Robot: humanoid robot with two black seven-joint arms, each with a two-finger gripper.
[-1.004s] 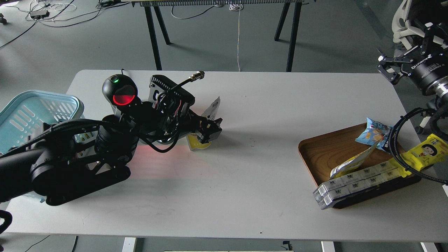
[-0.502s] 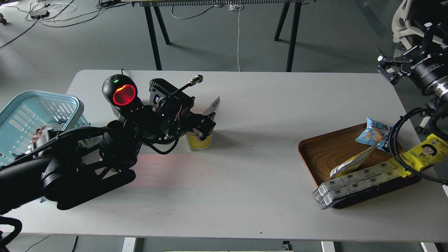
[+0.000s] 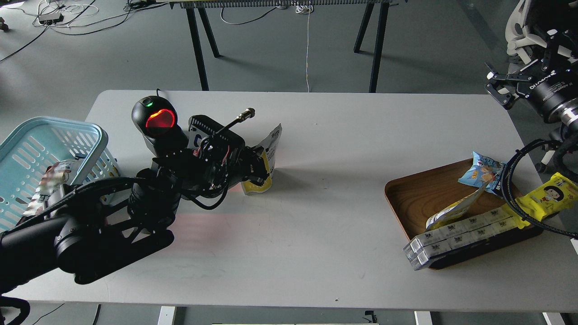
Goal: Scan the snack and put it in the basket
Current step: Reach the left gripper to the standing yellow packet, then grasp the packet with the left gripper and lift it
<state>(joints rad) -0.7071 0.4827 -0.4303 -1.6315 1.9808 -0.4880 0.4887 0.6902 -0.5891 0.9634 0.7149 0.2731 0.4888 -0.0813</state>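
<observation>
The snack [image 3: 265, 159], a yellow-and-white pouch, stands upright on the white table with its white printed top leaning right. My left gripper [image 3: 255, 169] is right against its left side, in front of its lower part. The fingers are dark and I cannot tell them apart or see whether they hold the pouch. The light-blue basket [image 3: 27, 135] sits at the table's left edge, behind my left arm, with a packet [image 3: 48, 181] inside. My right gripper [image 3: 498, 88] is open and empty, raised off the table's far right corner.
A black scanner [image 3: 158, 121] with a red-lit window stands just left of the pouch. A brown wooden tray [image 3: 420, 194] at the right holds a blue packet [image 3: 482, 169], a second yellow-white pouch [image 3: 454, 208], a yellow cartoon-face wrapper [image 3: 553, 193] and boxed packs [image 3: 456, 235].
My left arm and gripper have come down a little, and the gripper has closed. The pouch has stayed in almost the same spot. The right arm has not moved.
</observation>
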